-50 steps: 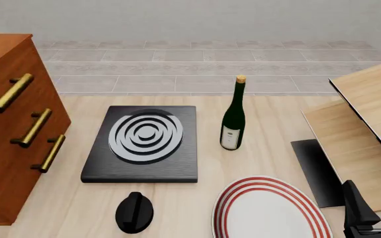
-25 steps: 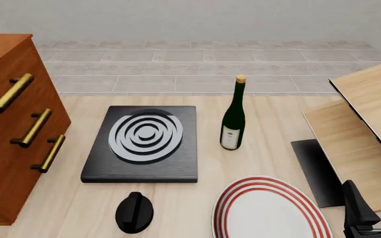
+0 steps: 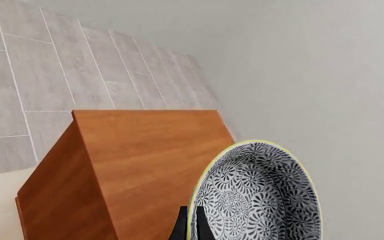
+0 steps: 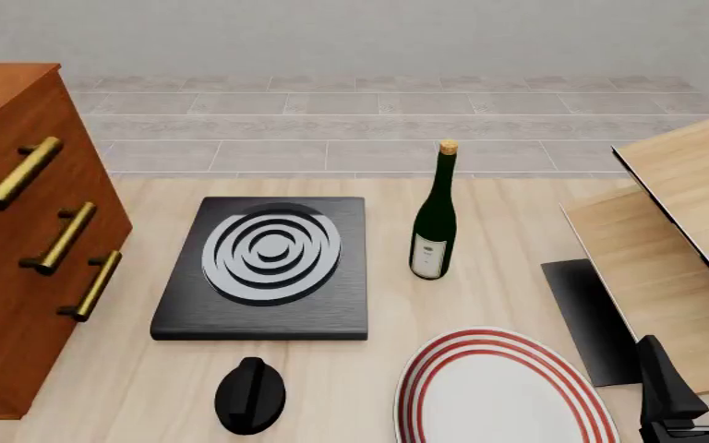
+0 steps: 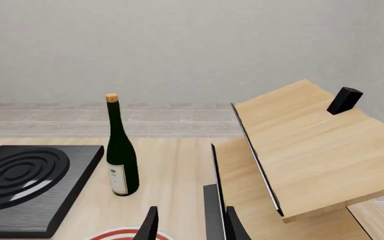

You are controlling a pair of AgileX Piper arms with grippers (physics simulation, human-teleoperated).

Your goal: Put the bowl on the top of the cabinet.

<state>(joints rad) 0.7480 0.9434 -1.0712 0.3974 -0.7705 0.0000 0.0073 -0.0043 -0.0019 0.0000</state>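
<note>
Bottle (image 5: 120, 155): dark green glass, cork stopper, pale label low on the body; upright on the table (image 5: 172, 175).
Hob (image 5: 25, 180): black slab with concentric rings on top, lying flat just left of the bottle, not touching it.
Plate (image 5: 128, 234): only a sliver of red-ringed rim shows, nearer than the bottle.
Panels (image 5: 312, 150): two pale wood boards with dark edges, tilted, stacked to the right of the bottle; the upper one carries a small black block (image 5: 345, 100) near its far end.
Right gripper (image 5: 188, 225): two dark fingers (image 5: 149, 226) apart, nothing between them.
Background: grey tiled floor, plain grey wall.
</note>
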